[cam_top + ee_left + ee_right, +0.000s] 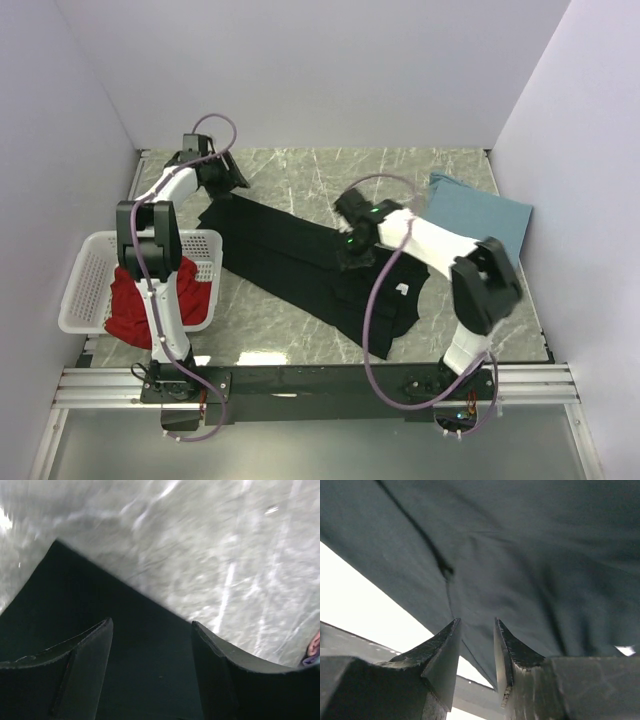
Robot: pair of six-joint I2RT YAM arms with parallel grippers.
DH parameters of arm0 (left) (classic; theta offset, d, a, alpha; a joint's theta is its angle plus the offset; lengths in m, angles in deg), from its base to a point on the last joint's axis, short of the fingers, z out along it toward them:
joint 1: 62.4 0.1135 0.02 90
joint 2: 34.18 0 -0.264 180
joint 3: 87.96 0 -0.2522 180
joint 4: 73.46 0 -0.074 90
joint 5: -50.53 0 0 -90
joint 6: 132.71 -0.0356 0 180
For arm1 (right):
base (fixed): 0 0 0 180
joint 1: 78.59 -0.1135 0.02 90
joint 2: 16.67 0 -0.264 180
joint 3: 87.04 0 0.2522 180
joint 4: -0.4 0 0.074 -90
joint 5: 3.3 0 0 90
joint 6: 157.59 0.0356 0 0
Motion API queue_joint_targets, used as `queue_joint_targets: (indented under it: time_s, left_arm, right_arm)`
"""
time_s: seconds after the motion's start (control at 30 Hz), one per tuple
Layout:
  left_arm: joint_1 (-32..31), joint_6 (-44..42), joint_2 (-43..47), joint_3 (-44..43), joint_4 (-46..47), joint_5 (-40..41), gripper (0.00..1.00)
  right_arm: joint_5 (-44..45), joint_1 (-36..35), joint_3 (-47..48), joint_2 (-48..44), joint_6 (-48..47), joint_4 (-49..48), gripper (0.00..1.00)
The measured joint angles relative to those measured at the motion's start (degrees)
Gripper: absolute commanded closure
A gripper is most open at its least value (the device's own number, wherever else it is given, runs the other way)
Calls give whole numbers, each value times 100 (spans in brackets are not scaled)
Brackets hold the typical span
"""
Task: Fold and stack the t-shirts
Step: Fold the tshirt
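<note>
The black t-shirt (285, 255) lies spread diagonally across the marble table, its small white square mark (402, 289) near the front right. My left gripper (232, 182) is open over the shirt's back-left corner; in the left wrist view its fingers (151, 622) straddle black cloth (75, 605). My right gripper (353, 255) is over the shirt's middle, and in the right wrist view it (476, 622) is part open over the black cloth (520, 555). The red t-shirt (140, 305) lies in the basket. The dusty-blue t-shirt (480, 212) lies folded at the back right.
A white latticed basket (90, 275) stands at the left table edge beside the left arm. White walls close in the table at the back and on both sides. A black rail (320, 380) runs along the front.
</note>
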Motion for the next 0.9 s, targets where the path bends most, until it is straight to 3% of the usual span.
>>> queue_joint_targets:
  time_s: [0.23,0.6,0.73,0.9]
  left_arm:
    - [103,-50,-221,190,-264,-35,29]
    - [111,-181,-315,190,-304,-177,29]
    - [111,-184,-315,190,-302,-203,29]
    - [111,-199,-315,190,-304,-236,29]
  right_arm:
    - [326,-855,162,605,-13,17,57]
    - [1019,-1075,160,1086,339,2,58]
    - [1193,-1075,166,1213,417,37,78]
    - [1344,-1073,219,1209,466,168,85]
